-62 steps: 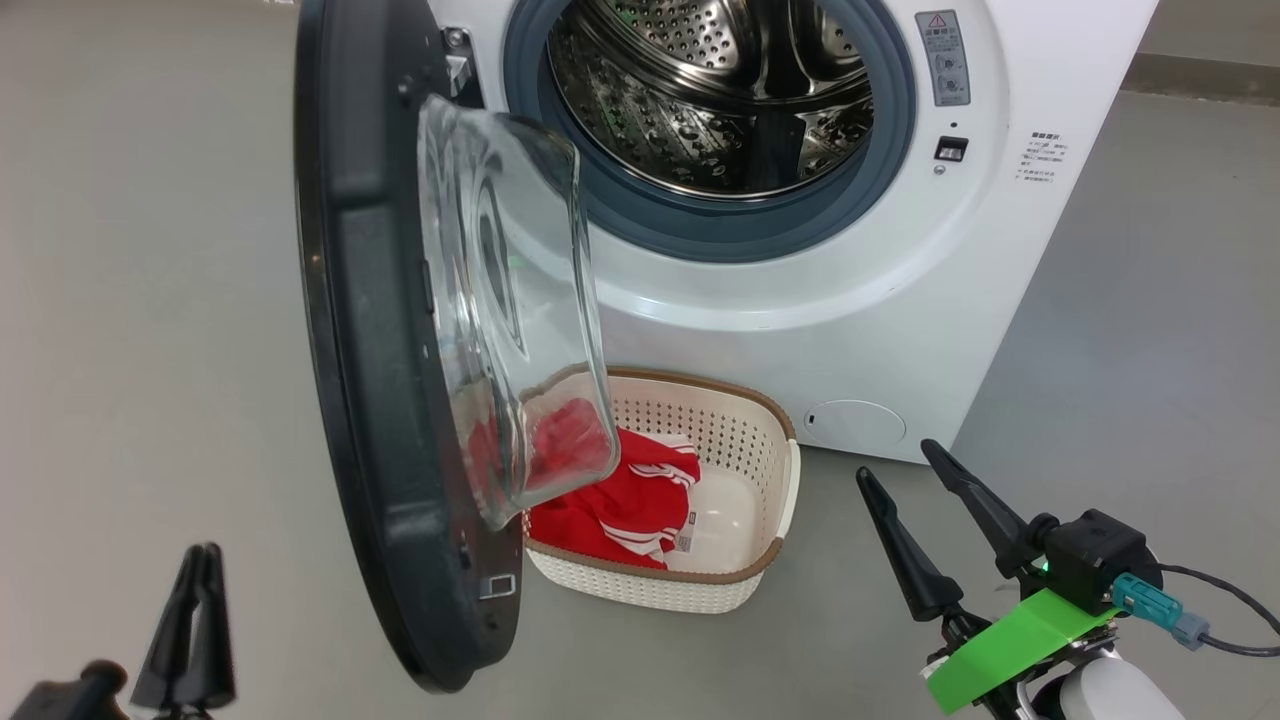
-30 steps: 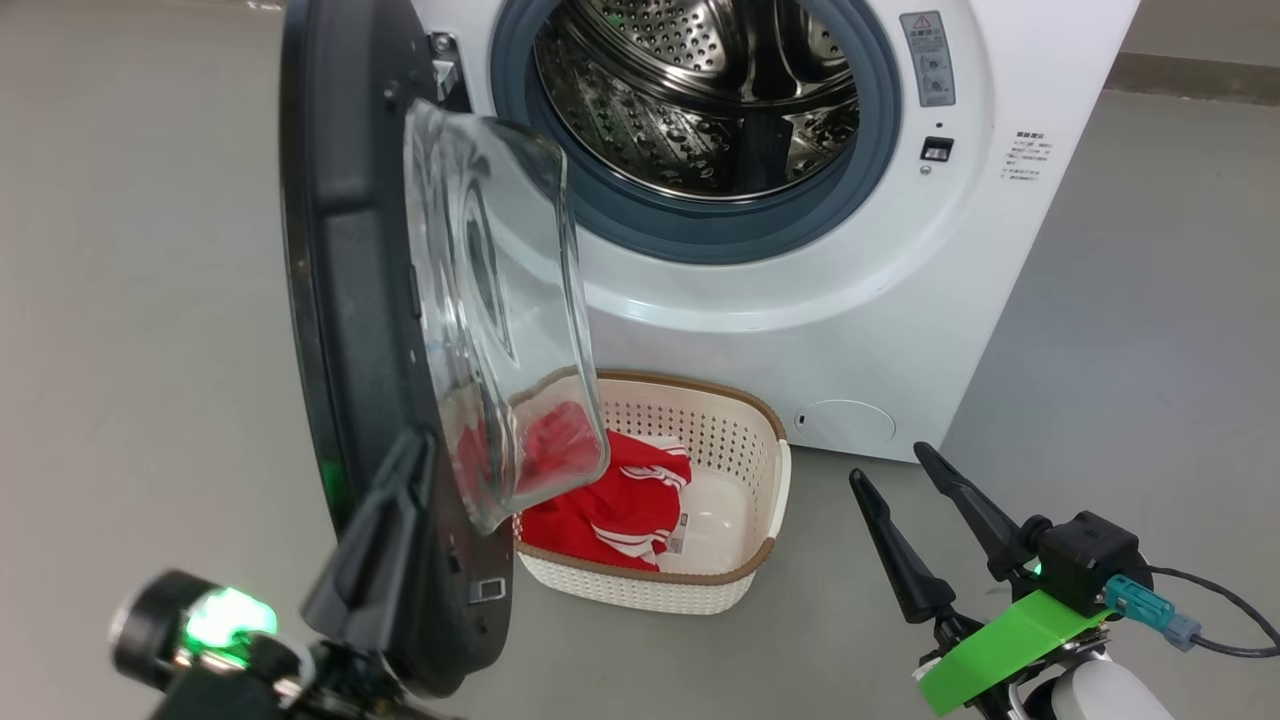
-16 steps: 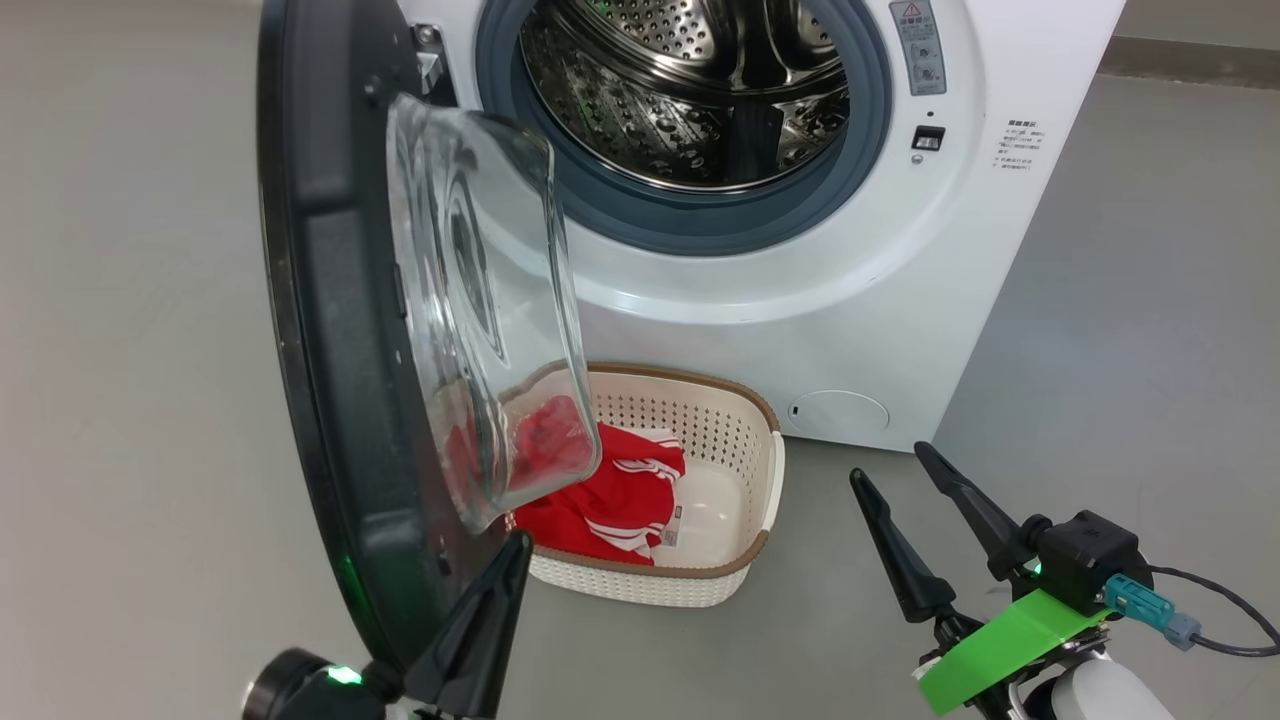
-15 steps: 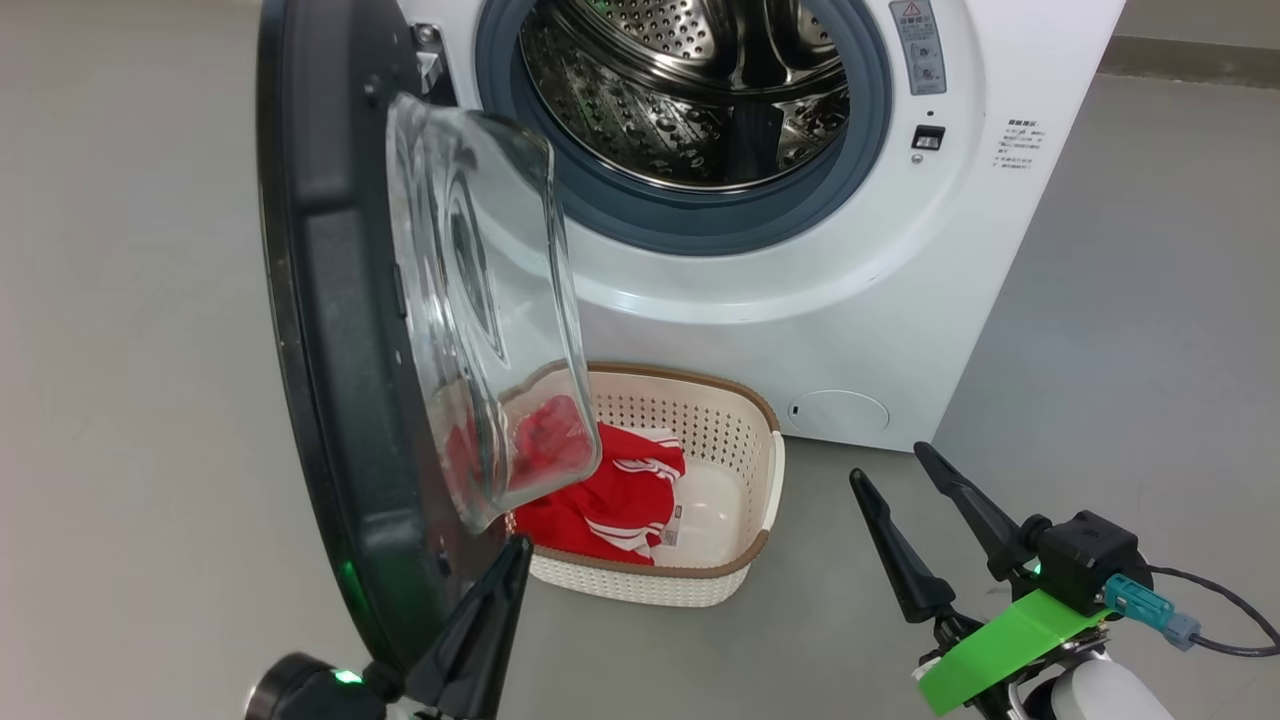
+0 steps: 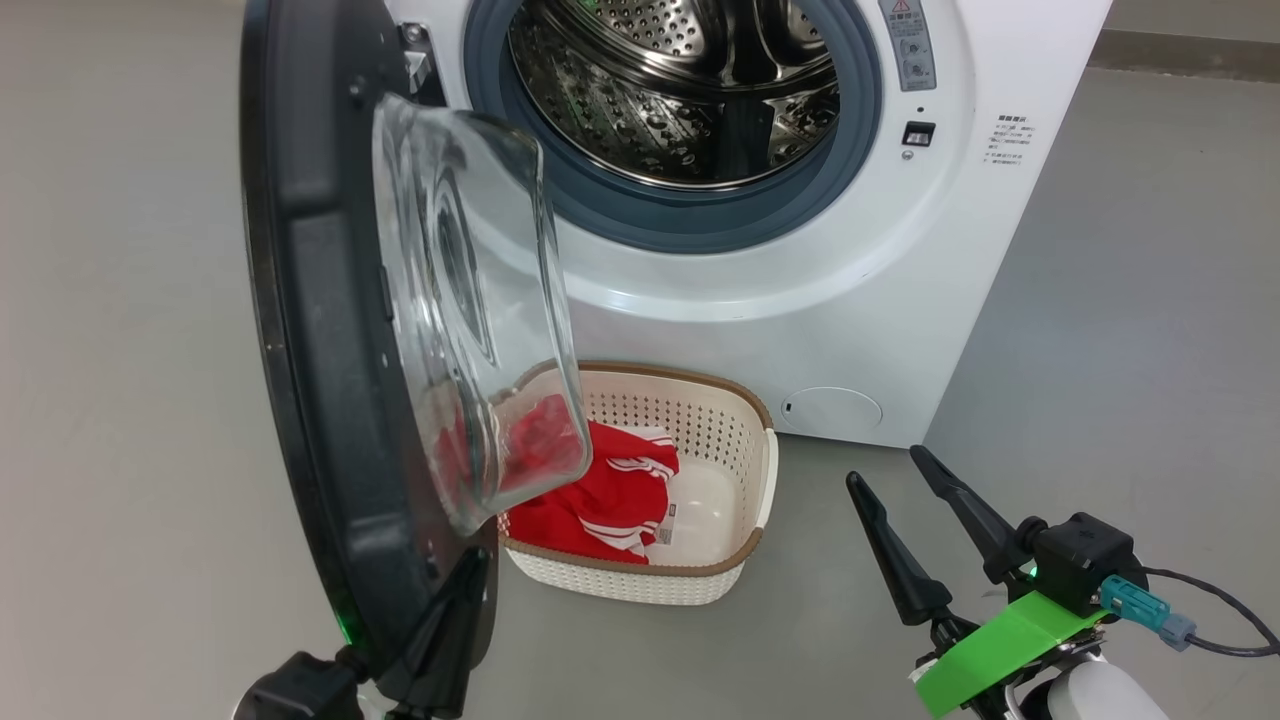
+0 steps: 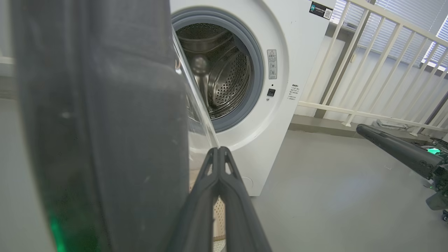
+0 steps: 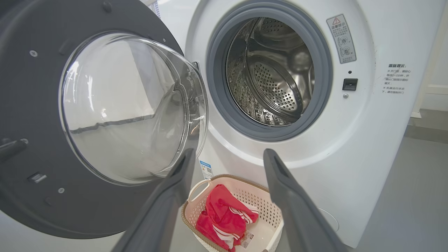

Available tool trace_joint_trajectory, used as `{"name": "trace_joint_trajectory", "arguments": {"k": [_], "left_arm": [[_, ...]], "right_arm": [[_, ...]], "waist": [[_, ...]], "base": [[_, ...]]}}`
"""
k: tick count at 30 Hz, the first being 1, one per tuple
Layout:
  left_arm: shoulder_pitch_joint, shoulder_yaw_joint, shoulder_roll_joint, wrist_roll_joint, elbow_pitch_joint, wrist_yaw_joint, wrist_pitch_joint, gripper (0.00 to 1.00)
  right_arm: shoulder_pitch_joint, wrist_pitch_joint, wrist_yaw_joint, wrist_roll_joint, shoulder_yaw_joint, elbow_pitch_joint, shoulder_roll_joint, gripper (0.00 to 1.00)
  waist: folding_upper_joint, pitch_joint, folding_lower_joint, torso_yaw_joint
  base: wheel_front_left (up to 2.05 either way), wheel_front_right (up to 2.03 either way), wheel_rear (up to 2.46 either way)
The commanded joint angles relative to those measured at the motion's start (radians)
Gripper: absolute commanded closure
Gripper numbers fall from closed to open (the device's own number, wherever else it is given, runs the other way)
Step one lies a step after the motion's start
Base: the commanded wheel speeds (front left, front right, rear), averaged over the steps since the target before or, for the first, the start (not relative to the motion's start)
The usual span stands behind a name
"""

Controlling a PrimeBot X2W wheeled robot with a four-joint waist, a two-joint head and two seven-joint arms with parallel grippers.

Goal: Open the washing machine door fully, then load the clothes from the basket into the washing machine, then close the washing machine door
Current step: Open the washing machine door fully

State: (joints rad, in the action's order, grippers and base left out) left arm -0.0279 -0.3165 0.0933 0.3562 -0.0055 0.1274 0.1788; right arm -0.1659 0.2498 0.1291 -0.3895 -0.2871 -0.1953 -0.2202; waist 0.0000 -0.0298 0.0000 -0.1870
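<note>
- Black fingers of my left gripper (image 5: pixel 468 585) are pressed together on nothing, with the tips at the inner face of the washing machine door (image 5: pixel 310 300), low down. I cannot tell if they touch it.
- The door stands roughly square to the washing machine (image 5: pixel 900 300) and lies to my fingers' left. I judge a leftward push would swing it wider.
- My right gripper (image 5: pixel 884 466) is spread wide and empty, well apart from the door.
- The clothes (image 5: pixel 600 495) lie in the basket (image 5: pixel 700 376) on the floor, partly under the door.

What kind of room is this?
Probably a laundry area: a white washing machine, its round door standing open, and a basket of red clothes on the grey floor.
</note>
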Motion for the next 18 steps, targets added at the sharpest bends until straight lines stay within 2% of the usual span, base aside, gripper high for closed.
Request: {"name": "trace_joint_trajectory", "arguments": {"k": [1,11,18], "left_arm": [[0.045,0.041,0.004,0.008,-0.009,-0.002,0.011,1.00],[0.047,0.095,0.019,0.034,0.037,-0.032,0.027,1.00],[0.053,0.141,0.050,0.052,0.047,-0.048,0.027,1.00]], "right_arm": [[-0.029,0.012,0.002,-0.011,-0.023,0.019,0.001,0.00],[-0.024,0.012,0.002,-0.007,-0.023,0.018,0.007,0.00],[-0.025,0.012,0.002,-0.010,-0.029,0.008,0.003,0.00]], "waist": [[0.0000,0.001,0.0000,-0.001],[0.0000,0.001,0.0000,-0.015],[0.0000,-0.007,0.0000,-0.054]], "base": [[0.00,0.00,0.00],[0.00,0.00,0.00],[0.00,0.00,0.00]]}}
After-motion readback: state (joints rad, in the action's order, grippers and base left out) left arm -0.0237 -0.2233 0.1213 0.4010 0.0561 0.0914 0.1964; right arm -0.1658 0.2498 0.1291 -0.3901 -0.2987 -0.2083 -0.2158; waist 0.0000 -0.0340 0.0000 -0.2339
